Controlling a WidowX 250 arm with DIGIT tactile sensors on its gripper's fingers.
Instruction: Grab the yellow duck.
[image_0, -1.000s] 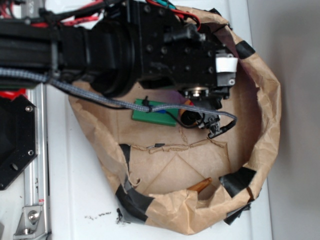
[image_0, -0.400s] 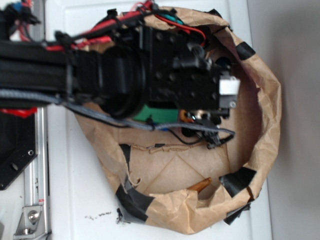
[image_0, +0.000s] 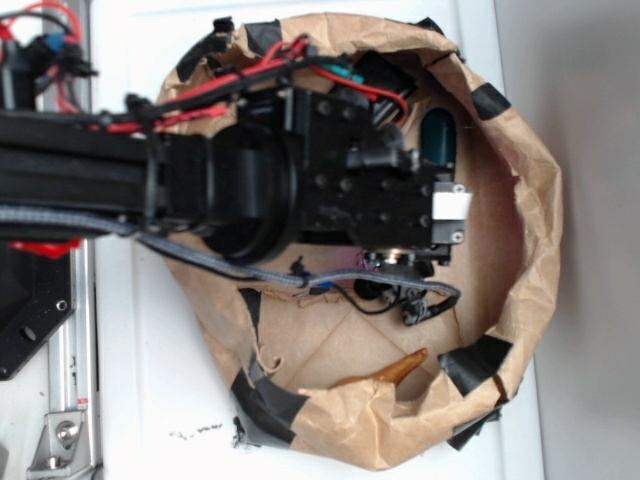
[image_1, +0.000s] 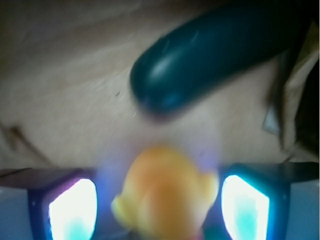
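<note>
The yellow duck (image_1: 167, 187) fills the lower middle of the wrist view, blurred, yellow-orange and rounded. It sits between the two fingers of my gripper (image_1: 159, 202). The left finger pad (image_1: 72, 210) and the right one stand apart from the duck, with a gap on each side, so the gripper is open around it. From the exterior view the black wrist block (image_0: 385, 205) hangs over the paper bag's floor and hides both the duck and the fingers.
A crumpled brown paper bag (image_0: 535, 230) with black tape patches walls the workspace. A dark teal oblong object (image_0: 437, 140) (image_1: 215, 55) lies on the bag floor just beyond the duck. An orange-brown piece (image_0: 400, 368) rests by the near wall. Cables trail under the wrist.
The arm has shifted toward the lower part of the exterior view and dropped into the bag. It now covers the green block, and the teal object has come into sight.
</note>
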